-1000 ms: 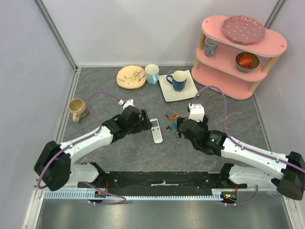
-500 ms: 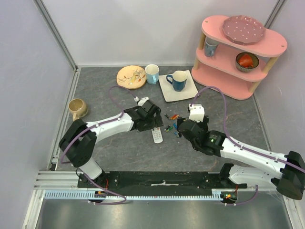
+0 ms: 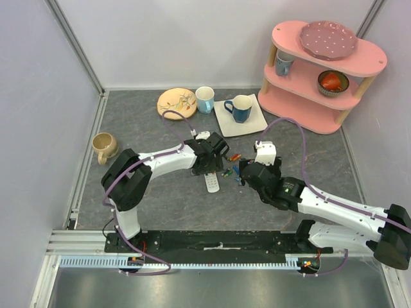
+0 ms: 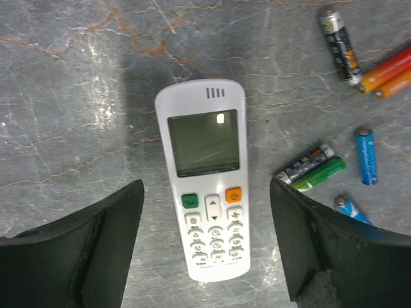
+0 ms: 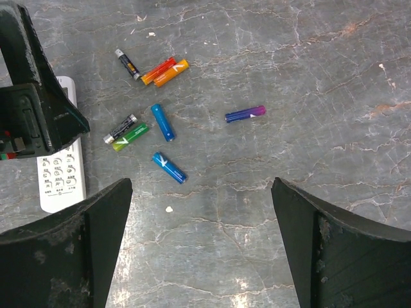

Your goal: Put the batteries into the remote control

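Note:
The remote control [image 4: 205, 192] lies flat on the grey table with its screen and buttons facing up, so no recess shows. My left gripper [image 4: 205, 221] hangs over its button end, open, one finger on each side and neither touching it. Several batteries lie loose to its right: a dark and green pair [image 4: 311, 168], an orange pair [image 4: 388, 70], a blue one [image 4: 365, 156]. In the right wrist view my right gripper [image 5: 200, 212] is open over bare table, just below a blue battery [image 5: 169, 167]. A purple battery [image 5: 245, 113] lies apart. From above the remote control [image 3: 212, 183] sits partly hidden under my left gripper.
A white square plate [image 3: 226, 123] carrying a blue mug [image 3: 239, 108] stands behind the batteries. Beside it are a light blue mug [image 3: 205, 99] and a patterned plate [image 3: 176, 103]. A tan mug [image 3: 103, 146] sits far left and a pink shelf [image 3: 321, 70] at back right.
My left arm has swung right, from beside the remote control to over it, its open fingers now straddling the remote. The right arm has stayed still.

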`<state>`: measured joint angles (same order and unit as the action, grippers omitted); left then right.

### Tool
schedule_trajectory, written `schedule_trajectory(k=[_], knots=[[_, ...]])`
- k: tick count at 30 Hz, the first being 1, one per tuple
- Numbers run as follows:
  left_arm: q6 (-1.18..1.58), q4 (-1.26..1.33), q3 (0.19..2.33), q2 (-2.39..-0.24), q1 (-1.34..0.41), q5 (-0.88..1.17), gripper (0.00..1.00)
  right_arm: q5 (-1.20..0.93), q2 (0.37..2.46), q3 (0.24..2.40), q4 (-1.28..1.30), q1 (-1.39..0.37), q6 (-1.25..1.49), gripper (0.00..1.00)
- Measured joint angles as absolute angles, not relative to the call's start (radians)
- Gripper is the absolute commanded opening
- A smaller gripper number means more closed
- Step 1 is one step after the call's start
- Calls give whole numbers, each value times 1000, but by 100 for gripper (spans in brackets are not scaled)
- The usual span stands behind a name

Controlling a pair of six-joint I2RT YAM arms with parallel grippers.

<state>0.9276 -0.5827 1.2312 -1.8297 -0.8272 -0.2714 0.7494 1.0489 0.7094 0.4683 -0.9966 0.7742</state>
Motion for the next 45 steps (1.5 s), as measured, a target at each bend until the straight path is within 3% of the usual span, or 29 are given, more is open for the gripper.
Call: schedule_trajectory(k=[19, 22, 25, 26, 30, 34, 39, 45], knots=[[943, -634, 1273, -1907, -827, -292, 62, 733, 1011, 680, 464, -993, 783, 98], [944, -633, 1273, -1909, -827, -295, 53, 730, 1011, 677, 464, -993, 785, 98], [943, -629, 1272, -1909, -827, -295, 39, 730, 1009, 677, 464, -993, 786, 98], [944, -625, 1270, -1909, -827, -294, 30, 730, 1008, 677, 464, -993, 786, 98], [943, -573, 1227, -1878, -827, -287, 14, 723, 1000, 677, 464, -993, 786, 98], [941, -485, 1117, -1792, -827, -268, 2, 718, 984, 677, 464, -993, 780, 98], [925, -337, 936, -1560, -823, -243, 2, 714, 965, 696, 466, -993, 755, 97], [908, 104, 598, -1171, -724, -70, 2, 651, 966, 711, 439, -977, 740, 96]])
